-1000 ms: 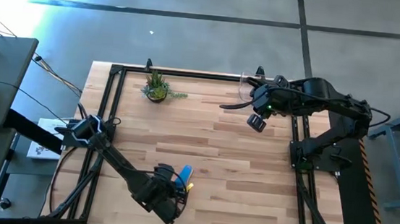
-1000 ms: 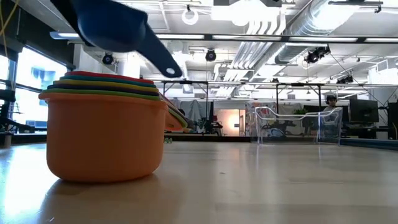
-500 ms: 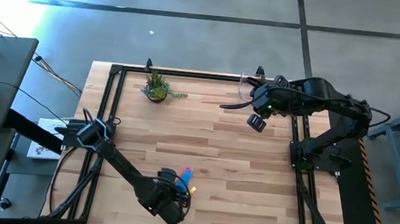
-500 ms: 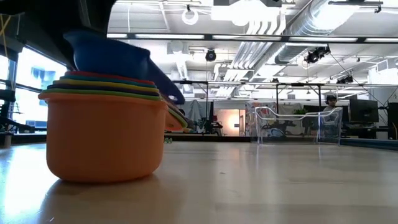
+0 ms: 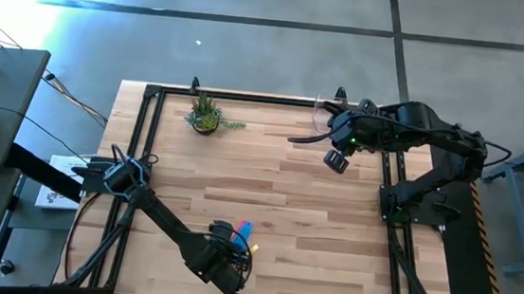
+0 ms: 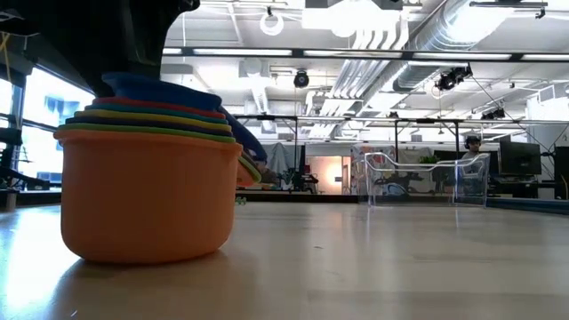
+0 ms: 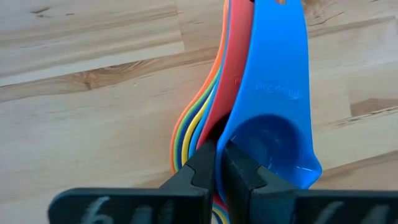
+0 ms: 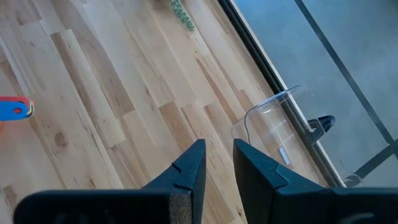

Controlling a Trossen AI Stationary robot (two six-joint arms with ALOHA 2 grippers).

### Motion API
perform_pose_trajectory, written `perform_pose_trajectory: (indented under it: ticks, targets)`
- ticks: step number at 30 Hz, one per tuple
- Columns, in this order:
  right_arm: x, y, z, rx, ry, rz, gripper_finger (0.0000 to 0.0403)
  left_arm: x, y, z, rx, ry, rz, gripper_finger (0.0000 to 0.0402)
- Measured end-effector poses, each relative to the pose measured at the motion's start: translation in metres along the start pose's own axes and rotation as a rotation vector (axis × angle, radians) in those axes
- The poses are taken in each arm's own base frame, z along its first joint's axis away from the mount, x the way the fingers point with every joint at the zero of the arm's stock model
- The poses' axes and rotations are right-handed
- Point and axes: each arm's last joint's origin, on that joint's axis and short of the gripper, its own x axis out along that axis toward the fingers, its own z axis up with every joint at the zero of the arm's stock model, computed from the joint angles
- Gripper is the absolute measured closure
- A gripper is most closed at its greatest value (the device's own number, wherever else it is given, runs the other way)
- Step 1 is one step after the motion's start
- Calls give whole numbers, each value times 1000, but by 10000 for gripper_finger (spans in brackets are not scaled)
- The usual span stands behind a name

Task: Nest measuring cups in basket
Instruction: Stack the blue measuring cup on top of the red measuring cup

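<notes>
Scanning left to right, you've got a light wood table (image 5: 278, 182) inside a black frame (image 5: 152, 95), a plant (image 5: 205, 113) at the far edge, concrete floor around. Left gripper (image 7: 217, 163) sits near the front edge, jaws nearly closed, pinching the blue cup (image 7: 270, 118) by its rim atop the nested measuring cups (image 6: 147, 182); inner cups mostly hidden. Right gripper (image 5: 336, 160) hovers over the far right, jaws a bit apart, empty. Clear basket (image 6: 427, 180) sits at the far right edge, well apart from the stack w/ bare wood between.

Daylight glare washed out the floor beyond the worktop's (image 5: 278, 182) far left corner. Ceiling lamps burned bright in the low view, where the orange cup (image 6: 147, 196) loomed soft-edged.
</notes>
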Motion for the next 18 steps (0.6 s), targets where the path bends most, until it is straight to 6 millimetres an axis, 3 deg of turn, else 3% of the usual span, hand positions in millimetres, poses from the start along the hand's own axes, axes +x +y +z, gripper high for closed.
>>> perform_pose_trajectory:
  ticks: [18]
  targets:
    - [0, 0, 0, -3, 0, 0, 330, 0, -1, 1, 9, 64, 18, 307]
